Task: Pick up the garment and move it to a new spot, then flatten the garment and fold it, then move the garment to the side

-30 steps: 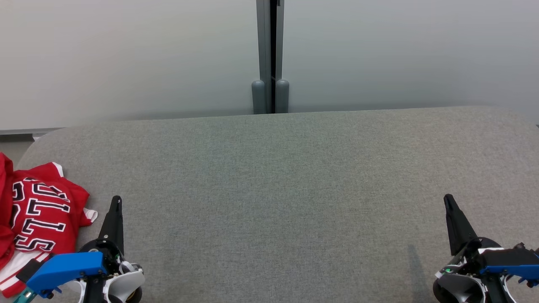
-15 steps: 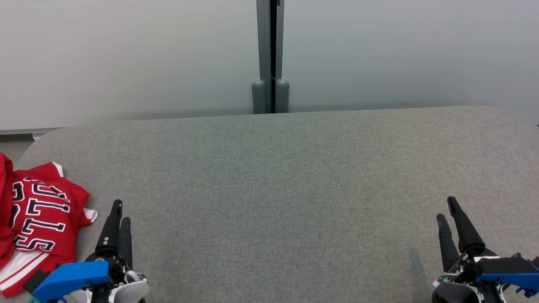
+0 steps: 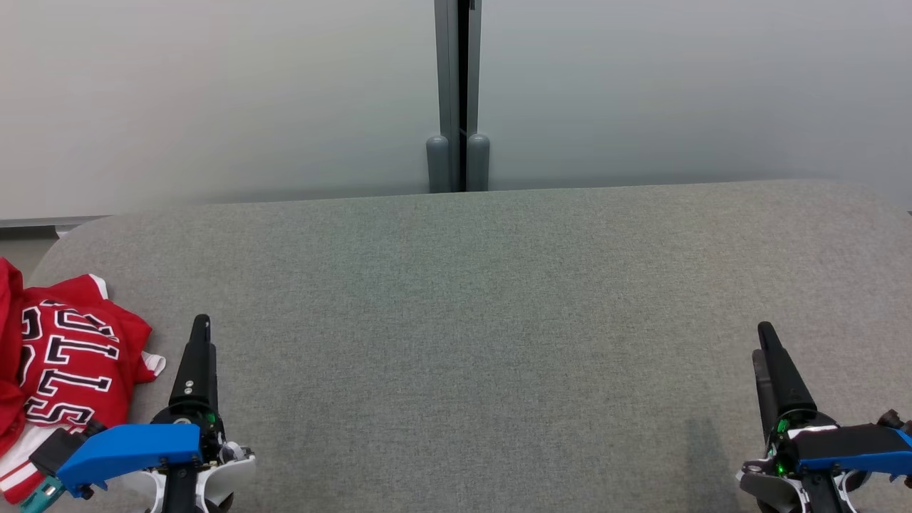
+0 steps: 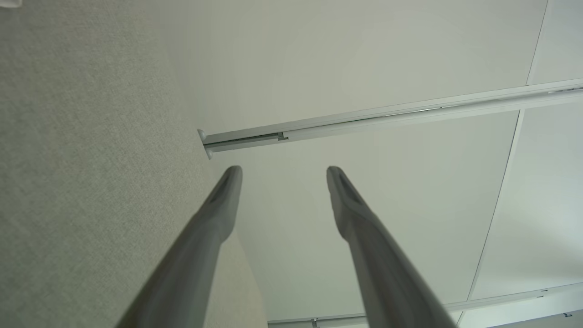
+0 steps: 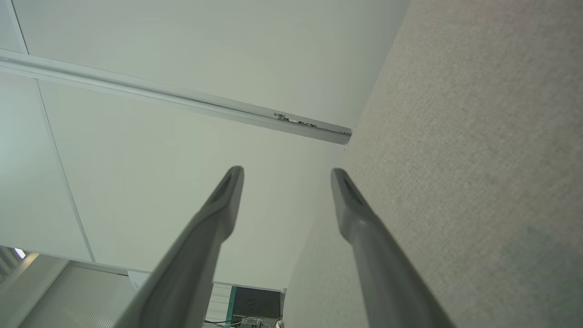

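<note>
Looks down on a broad tabletop (image 3: 463, 299) clad in grey woven cloth, fine-grained and matte, rounded at its far corners. Behind it, smooth pale wall panels (image 3: 214, 92) split by a slim grey metal post (image 3: 457, 92) with two rounded caps at its foot.

At the far left edge of the tabletop, a crumpled garment (image 3: 64, 356): soft red jersey with bold black letters outlined in white, white trim and stripes low down, bunched in loose folds and partly cut off by the frame edge.

Just right of it, the left pincer (image 3: 201, 331), long dark tapered fingers (image 4: 223, 205) pointing away, blue housing (image 3: 121, 452) at its base; released, tips well parted in the left wrist view, grasping nothing. Well apart from the garment, at the tabletop's opposite side, the right pincer (image 3: 764, 338), likewise released, spread wide in the right wrist view with nothing between.
</note>
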Motion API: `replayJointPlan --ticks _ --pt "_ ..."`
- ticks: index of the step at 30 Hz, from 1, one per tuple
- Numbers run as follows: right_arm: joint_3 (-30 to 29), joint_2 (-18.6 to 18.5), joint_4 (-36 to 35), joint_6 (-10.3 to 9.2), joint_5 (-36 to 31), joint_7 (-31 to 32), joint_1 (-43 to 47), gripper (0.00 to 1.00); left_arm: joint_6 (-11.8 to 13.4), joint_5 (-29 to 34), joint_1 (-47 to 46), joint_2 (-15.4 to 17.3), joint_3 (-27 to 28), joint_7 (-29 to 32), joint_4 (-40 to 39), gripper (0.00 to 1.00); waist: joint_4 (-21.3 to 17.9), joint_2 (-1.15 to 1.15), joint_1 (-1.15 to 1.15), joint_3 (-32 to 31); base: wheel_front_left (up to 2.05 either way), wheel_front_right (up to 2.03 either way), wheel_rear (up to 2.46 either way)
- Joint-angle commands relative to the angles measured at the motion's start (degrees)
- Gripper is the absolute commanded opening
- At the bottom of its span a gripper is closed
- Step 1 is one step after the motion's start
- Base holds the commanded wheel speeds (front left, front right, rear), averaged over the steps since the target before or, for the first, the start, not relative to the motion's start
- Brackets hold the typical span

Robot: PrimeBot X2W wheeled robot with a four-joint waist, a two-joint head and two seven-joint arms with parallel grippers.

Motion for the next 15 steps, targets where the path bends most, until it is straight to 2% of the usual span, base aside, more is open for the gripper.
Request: replayJointPlan --ticks 1,15 --pt "0.2 -0.8 -1.7 0.09 -3.6 -0.7 -1.5 1.0 0.0 2.8 -2.2 0.7 -0.3 -0.7 -1.6 1.0 0.0 0.0 0.0 0.0 0.0 0.0 0.0" --pt "0.6 -1.1 -4.4 0.1 -22.3 -3.7 -0.8 1.0 0.0 20.1 -2.5 2.3 -3.9 -3.7 -2.4 1.0 0.0 0.0 0.0 -0.1 0.0 0.0 0.0"
